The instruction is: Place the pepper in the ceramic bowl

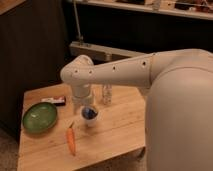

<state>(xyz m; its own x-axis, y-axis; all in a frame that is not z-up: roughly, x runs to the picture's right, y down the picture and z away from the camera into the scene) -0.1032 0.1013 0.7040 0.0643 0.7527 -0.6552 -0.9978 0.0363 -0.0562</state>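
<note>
The pepper (71, 141) is a small slim orange vegetable with a green stem end. It lies on the wooden table (115, 135) near the front edge. The ceramic bowl (40, 117) is a shallow green glossy dish at the table's left side and holds nothing. My gripper (81, 106) hangs down from the white arm over the middle of the table. It is behind and above the pepper, to the right of the bowl, and right beside a small white cup. It holds nothing that I can see.
A small white cup with a blue inside (90, 115) stands just right of the gripper. A clear bottle (107, 94) stands behind it. A dark flat packet (55, 101) lies behind the bowl. My white arm (165, 85) fills the right side.
</note>
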